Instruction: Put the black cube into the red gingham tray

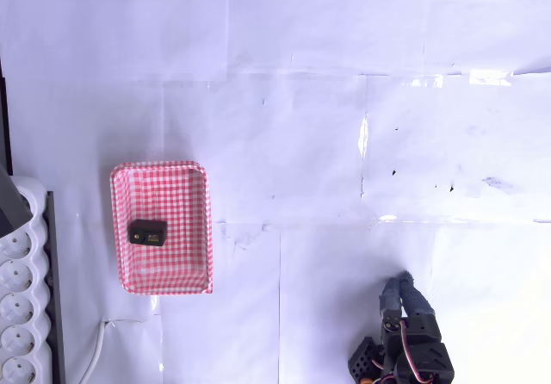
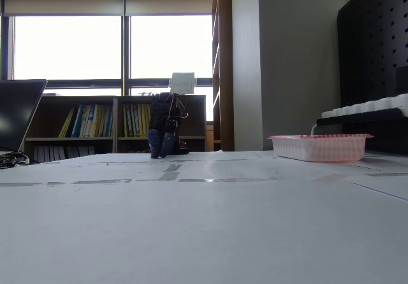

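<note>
Black cube [image 1: 147, 232] is already lying inside the red gingham tray [image 1: 200, 229], sitting a little toward the nine o'clock side of the tray's middle in the overhead view, with a pale mark showing on its upper face. Checked floor is showing all round it, so it is resting flat and is not leaning on a wall. At the far nine o'clock edge of that view a white power strip [image 1: 19, 311] with round sockets is lying just beside the tray, apart from it. In the fixed view the tray [image 2: 319, 147] is sitting at about three o'clock on the white bench [image 2: 204, 227], and its wall is hiding the cube.

Rightward across the bare paper, the claw [image 1: 405, 291] is resting down at about five o'clock in the overhead view, well apart from the tray, its bluish fingers pointing toward twelve o'clock. They are looking pressed together and pinching nothing. In the fixed view the claw [image 2: 162, 145] is hanging tip-down close to the bench near ten o'clock, and nothing is visible between the fingers there either.

Judging from this, the placing is looking done, and the step in hand is simply parking the arm. Doing that well would mean keeping the claw low and clear on the five o'clock side, avoiding any sweep toward the tray that could nudge it or tip the cube out.
</note>
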